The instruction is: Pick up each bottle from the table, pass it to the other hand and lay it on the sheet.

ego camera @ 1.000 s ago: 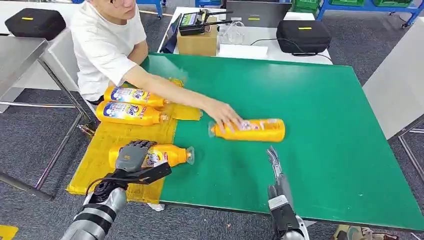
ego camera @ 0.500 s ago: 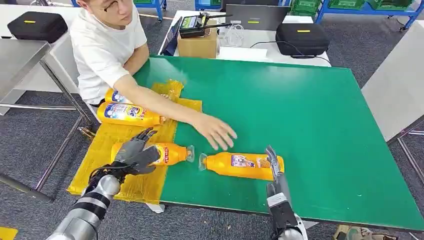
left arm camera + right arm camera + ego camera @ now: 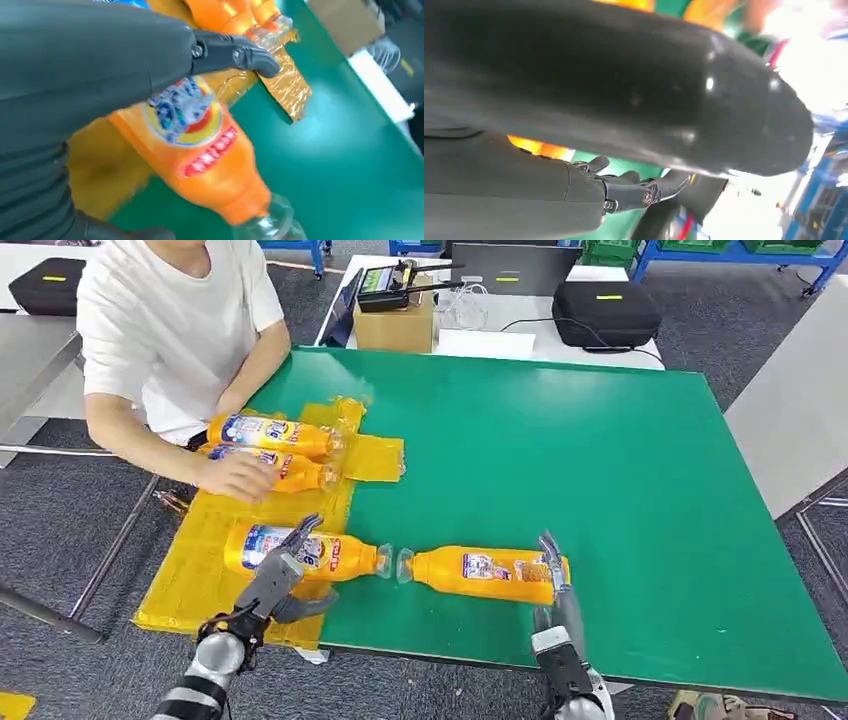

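1. A person's hand rests on the far bottles lying on the yellow sheet.
2. The left hand hovers with fingers spread, holding nothing, over a bottle that lies on the sheet's edge.
3. A second bottle lies on the green table, cap pointing left.
4. The right hand is near that bottle's base (whether the fingers are closing, I cannot tell). It should probably wrap around the middle of the body before lifting.
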